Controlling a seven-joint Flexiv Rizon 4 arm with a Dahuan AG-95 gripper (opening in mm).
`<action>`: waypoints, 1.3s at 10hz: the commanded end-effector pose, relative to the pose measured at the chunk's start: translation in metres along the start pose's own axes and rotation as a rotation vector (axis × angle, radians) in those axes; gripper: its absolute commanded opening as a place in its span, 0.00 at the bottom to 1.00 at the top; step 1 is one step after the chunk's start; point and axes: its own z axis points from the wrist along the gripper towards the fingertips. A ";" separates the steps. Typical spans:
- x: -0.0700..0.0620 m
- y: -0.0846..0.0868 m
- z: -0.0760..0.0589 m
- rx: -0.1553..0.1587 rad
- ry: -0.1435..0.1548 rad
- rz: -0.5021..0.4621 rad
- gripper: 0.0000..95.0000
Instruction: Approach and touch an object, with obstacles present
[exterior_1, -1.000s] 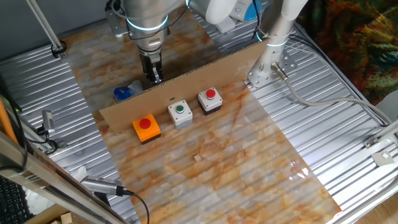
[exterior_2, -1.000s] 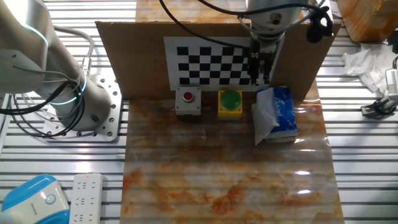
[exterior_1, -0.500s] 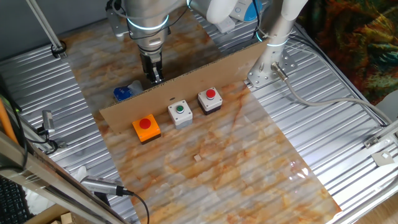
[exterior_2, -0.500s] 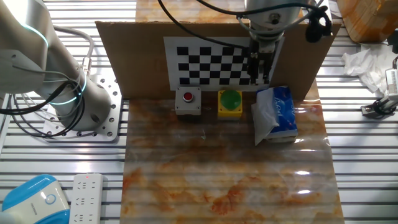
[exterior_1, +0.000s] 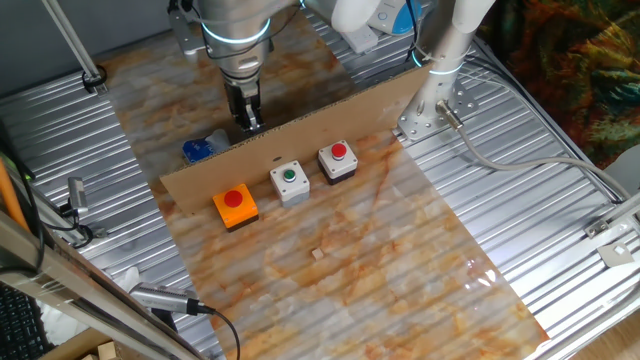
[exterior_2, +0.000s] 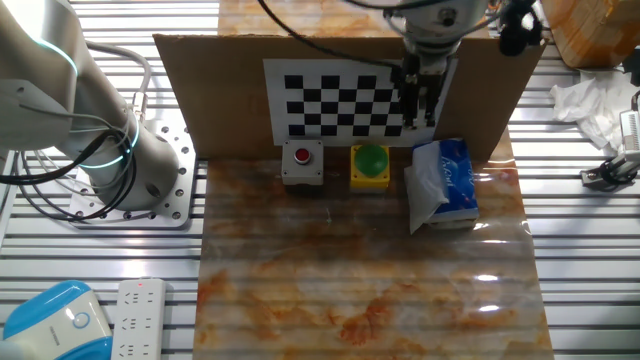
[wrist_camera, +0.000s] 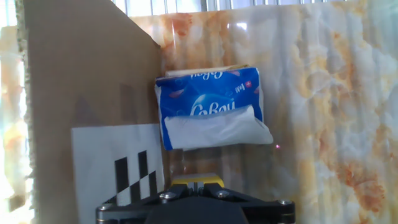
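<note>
A long brown cardboard strip (exterior_1: 300, 125) stands upright across the marbled mat; its far face (exterior_2: 210, 90) carries a checkerboard sheet. My gripper (exterior_1: 247, 122) hangs on the checkerboard side, close to the cardboard, fingers shut with nothing between them. In the other fixed view the gripper (exterior_2: 419, 116) is above and between a yellow box with a green button (exterior_2: 370, 165) and a blue tissue pack (exterior_2: 445, 180). The hand view shows the gripper (wrist_camera: 195, 185) over the yellow box (wrist_camera: 196, 180), with the tissue pack (wrist_camera: 210, 112) ahead and the cardboard (wrist_camera: 87, 81) at left.
A grey box with a red button (exterior_2: 302, 163) sits left of the yellow one. On the cardboard's other side stand an orange button box (exterior_1: 235, 205), a white box with a green button (exterior_1: 290, 182) and a white box with a red button (exterior_1: 338, 160). A second arm's base (exterior_2: 120, 160) stands nearby.
My gripper has risen slightly beside the cardboard. Nothing else has moved.
</note>
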 end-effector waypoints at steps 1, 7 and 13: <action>0.001 0.001 -0.007 -0.005 -0.001 -0.001 0.00; -0.001 0.010 -0.037 -0.019 0.029 -0.002 0.00; -0.001 0.013 -0.047 -0.046 0.035 0.002 0.00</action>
